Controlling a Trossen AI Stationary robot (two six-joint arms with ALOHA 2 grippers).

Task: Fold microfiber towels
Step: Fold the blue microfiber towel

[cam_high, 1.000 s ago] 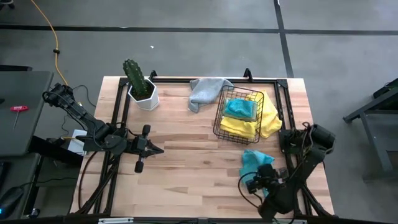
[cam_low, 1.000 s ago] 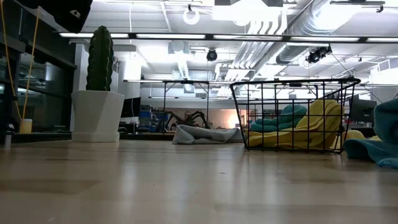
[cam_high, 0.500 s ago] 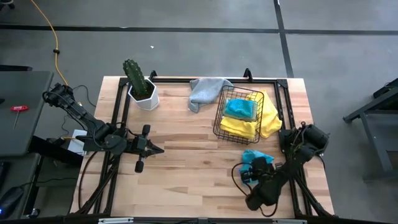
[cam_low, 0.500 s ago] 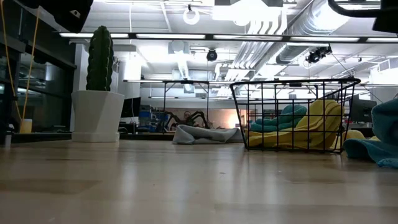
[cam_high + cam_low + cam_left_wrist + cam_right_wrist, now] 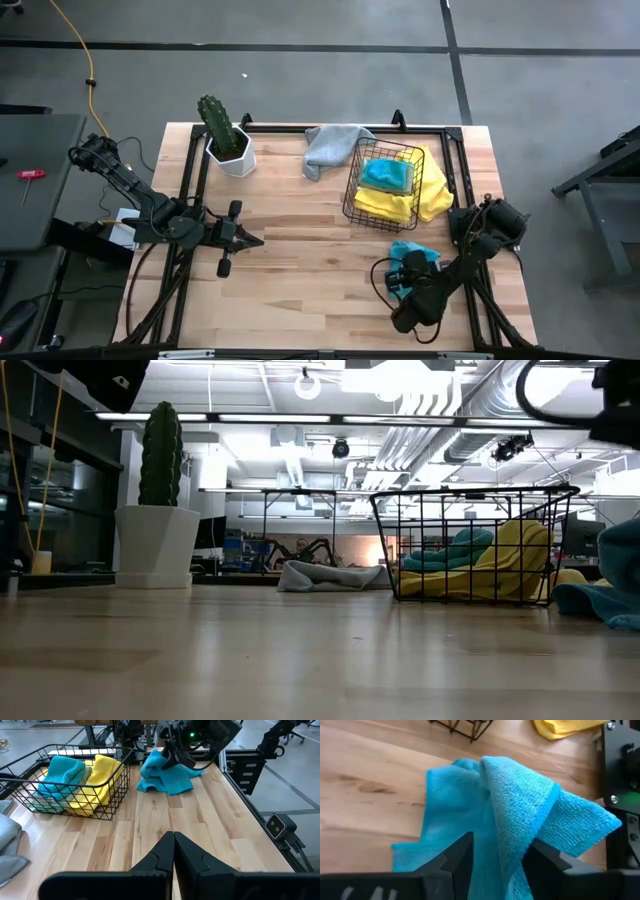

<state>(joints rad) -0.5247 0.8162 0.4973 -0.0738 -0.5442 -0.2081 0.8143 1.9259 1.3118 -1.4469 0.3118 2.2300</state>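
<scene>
Well, some way in, judging by the spread. Far left: left gripper (image 5: 250, 240) parked high over bare wood beside the cactus pot (image 5: 234, 155), fingers pressed shut, nothing in them. Moving along: grey towel (image 5: 330, 147) lying crumpled at the table's (image 5: 300, 270) back edge, unfolded, just beside the wire basket (image 5: 385, 185). Inside the basket, a teal towel (image 5: 386, 174) folded on top of a yellow one (image 5: 385, 205), with more yellow (image 5: 436, 190) draped out over the far side onto the wood. Some folded cloth already in sight. Further right, near the front edge: right gripper (image 5: 495, 857) open around a ridge of the second teal towel (image 5: 510, 805), fingers partly apart with the cloth not yet pinched between, the rest rumpled on the wood. Looks like a later fold being set up; everything else untouched for now.
</scene>
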